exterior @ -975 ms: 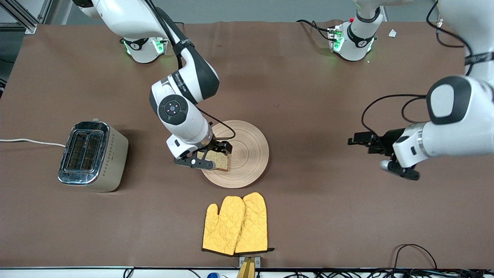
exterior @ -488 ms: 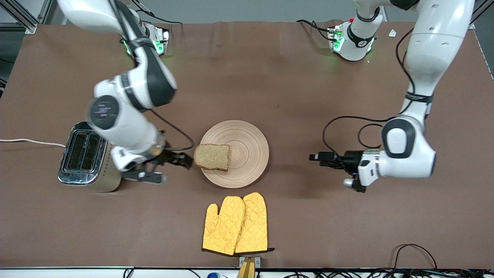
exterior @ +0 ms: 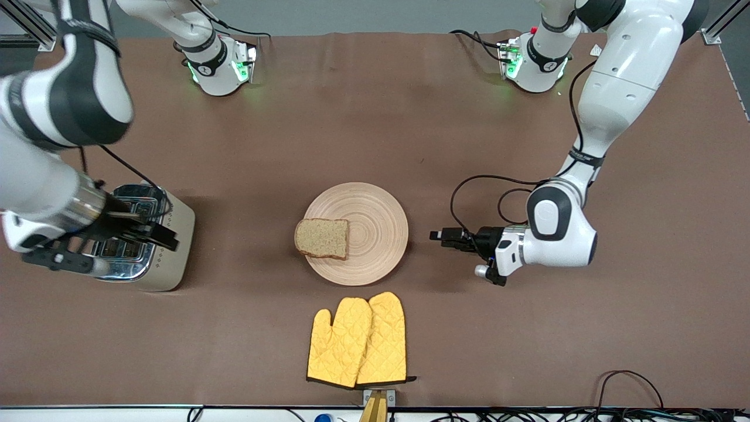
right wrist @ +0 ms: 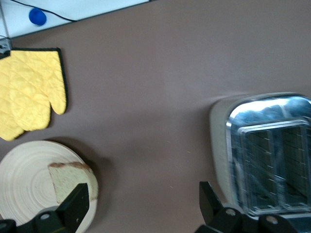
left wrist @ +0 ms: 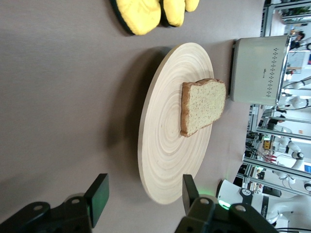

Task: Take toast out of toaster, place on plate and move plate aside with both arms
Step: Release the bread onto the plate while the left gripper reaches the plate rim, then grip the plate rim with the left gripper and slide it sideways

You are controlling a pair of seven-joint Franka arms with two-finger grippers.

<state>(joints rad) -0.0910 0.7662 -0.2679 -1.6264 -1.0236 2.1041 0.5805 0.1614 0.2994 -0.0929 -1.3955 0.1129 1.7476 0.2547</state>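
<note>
The toast [exterior: 321,238] lies flat on the round wooden plate [exterior: 375,228], on the half toward the right arm's end of the table. In the left wrist view the toast [left wrist: 201,107] rests on the plate [left wrist: 165,145]. My left gripper [exterior: 439,237] hangs low beside the plate's rim on the left arm's side, a short gap away. It [left wrist: 143,201] is open and holds nothing. My right gripper [exterior: 140,255] is up over the toaster, open [right wrist: 143,204] and empty. From there the plate [right wrist: 29,184] and toast [right wrist: 68,182] show off to one side.
A silver two-slot toaster [exterior: 176,258] stands toward the right arm's end of the table, its cord running off the edge. A pair of yellow oven mitts [exterior: 357,340] lies nearer the front camera than the plate. Cables trail along the table's front edge.
My right gripper let go of the toast, left it on the plate and swung away to over the toaster. My left gripper moved in toward the plate's rim, its fingers narrowing a little.
</note>
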